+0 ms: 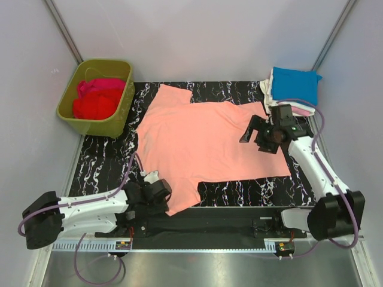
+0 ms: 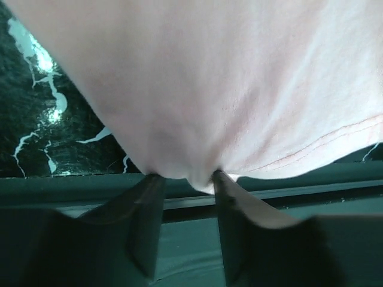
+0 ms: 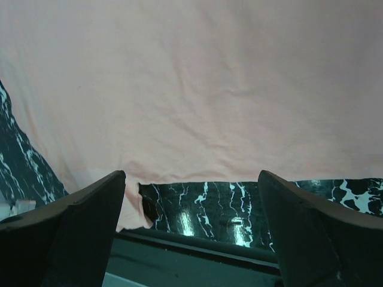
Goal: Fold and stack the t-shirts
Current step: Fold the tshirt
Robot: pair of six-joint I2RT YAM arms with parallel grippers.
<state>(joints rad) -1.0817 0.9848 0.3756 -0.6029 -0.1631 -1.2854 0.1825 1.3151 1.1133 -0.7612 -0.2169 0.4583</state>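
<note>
The left tool grips the near edge of the salmon-pink t-shirt on the table, while the right tool hangs open above it.

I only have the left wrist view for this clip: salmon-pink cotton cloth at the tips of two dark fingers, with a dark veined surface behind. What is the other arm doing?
Observer: The right gripper hangs wide open above the right-hand end of the salmon-pink cotton t-shirt, gripping nothing.
Operator: Is that shirt folded yet?
Observer: No. It lies spread open across the black white-veined tabletop.
Operator: Has any stack been started?
Observer: Yes. A folded bright blue t-shirt tops a small pile at the far right corner.
</note>
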